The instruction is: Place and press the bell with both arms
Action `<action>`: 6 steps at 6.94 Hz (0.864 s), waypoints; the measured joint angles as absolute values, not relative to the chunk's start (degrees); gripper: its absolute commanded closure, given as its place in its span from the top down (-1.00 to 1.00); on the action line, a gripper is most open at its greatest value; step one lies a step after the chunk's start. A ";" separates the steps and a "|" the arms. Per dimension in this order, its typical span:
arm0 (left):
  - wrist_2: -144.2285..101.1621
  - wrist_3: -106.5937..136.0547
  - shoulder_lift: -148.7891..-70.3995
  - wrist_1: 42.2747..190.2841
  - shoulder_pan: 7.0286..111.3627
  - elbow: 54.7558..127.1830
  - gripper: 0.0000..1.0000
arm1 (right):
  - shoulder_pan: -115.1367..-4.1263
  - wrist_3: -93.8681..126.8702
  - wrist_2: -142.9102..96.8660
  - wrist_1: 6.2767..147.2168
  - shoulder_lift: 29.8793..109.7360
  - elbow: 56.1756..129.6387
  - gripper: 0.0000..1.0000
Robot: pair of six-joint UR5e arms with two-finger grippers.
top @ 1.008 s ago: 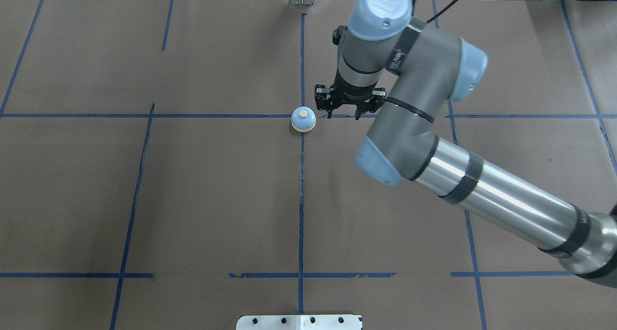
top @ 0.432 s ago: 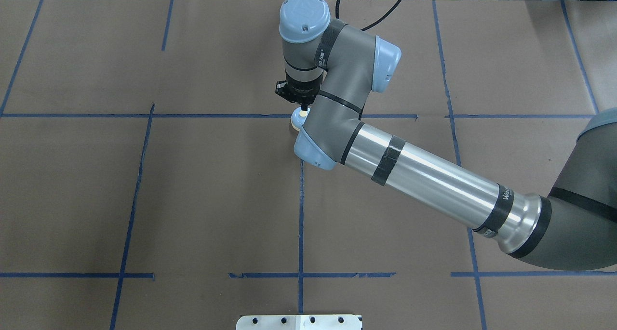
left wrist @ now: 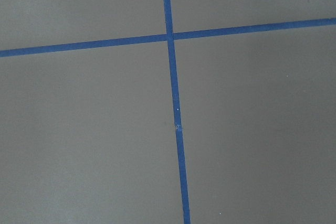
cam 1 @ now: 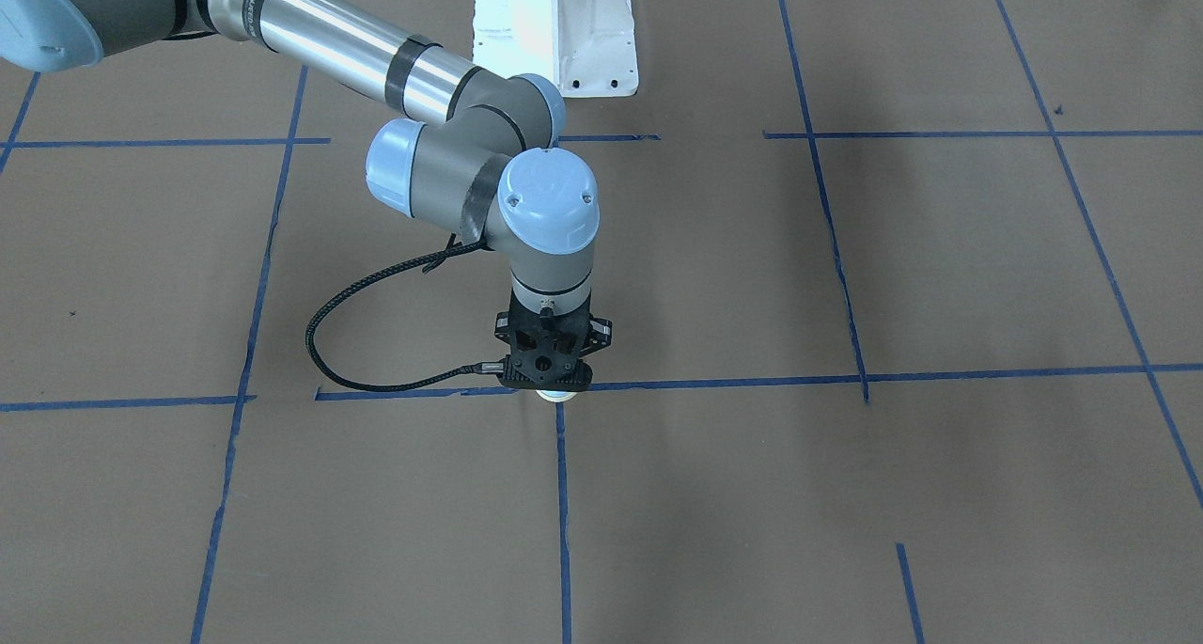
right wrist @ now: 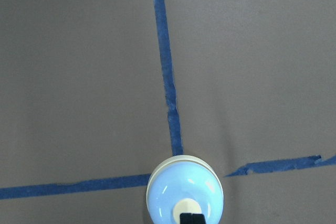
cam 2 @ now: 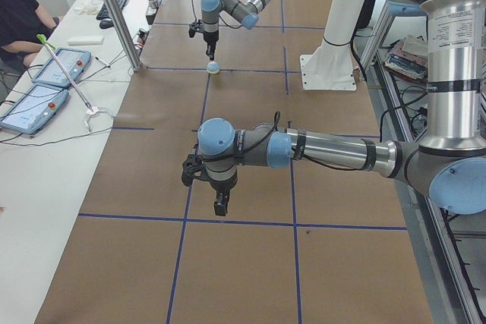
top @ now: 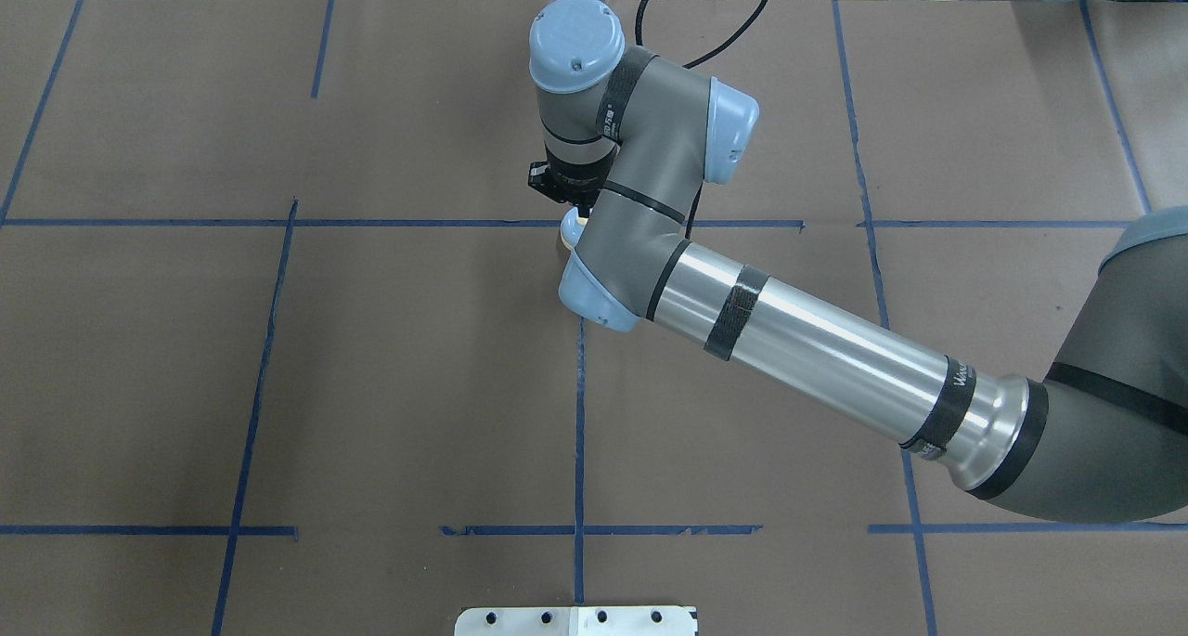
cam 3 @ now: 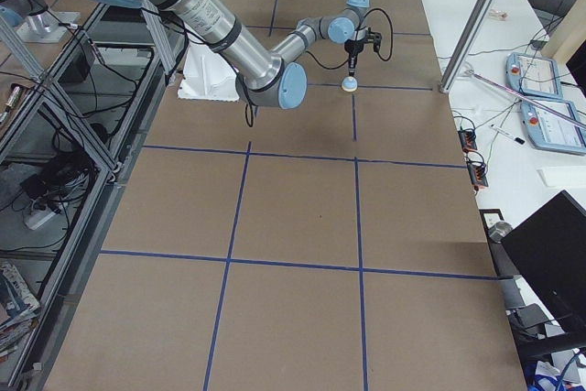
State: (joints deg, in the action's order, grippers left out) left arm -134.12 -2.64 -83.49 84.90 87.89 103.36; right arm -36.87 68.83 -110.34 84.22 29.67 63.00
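Nearest me, the left gripper (cam 2: 219, 207) hangs over brown paper (cam 2: 250, 263), well apart from the bell (cam 2: 213, 67); clenched or not, I cannot tell. Farther off, the bell stands on a tape crossing (right wrist: 176, 178) directly under the right gripper (right wrist: 190, 217), which is pinched closed with its tips at the button (right wrist: 184, 205). The press looks straight down, with open paper around.

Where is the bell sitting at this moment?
The bell sits where two blue tape lines cross, directly under the right end effector, whose closed tips meet its cream button. In the overhead view that arm mostly hides it.
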 measured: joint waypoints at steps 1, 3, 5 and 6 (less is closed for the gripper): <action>-134.12 -2.64 -83.50 84.90 87.89 103.36 1.00 | -36.37 68.87 -109.60 84.18 29.58 62.47 -0.94; -134.06 -2.64 -83.50 84.90 87.89 103.32 1.00 | -36.10 68.96 -109.07 83.50 28.97 61.22 -0.94; -134.10 -2.61 -83.50 84.90 87.89 103.35 1.00 | -36.01 68.93 -108.99 83.19 28.84 60.50 -0.94; -134.09 -2.58 -83.50 84.90 87.89 103.36 1.00 | -35.95 68.89 -108.99 83.16 28.83 59.97 -0.94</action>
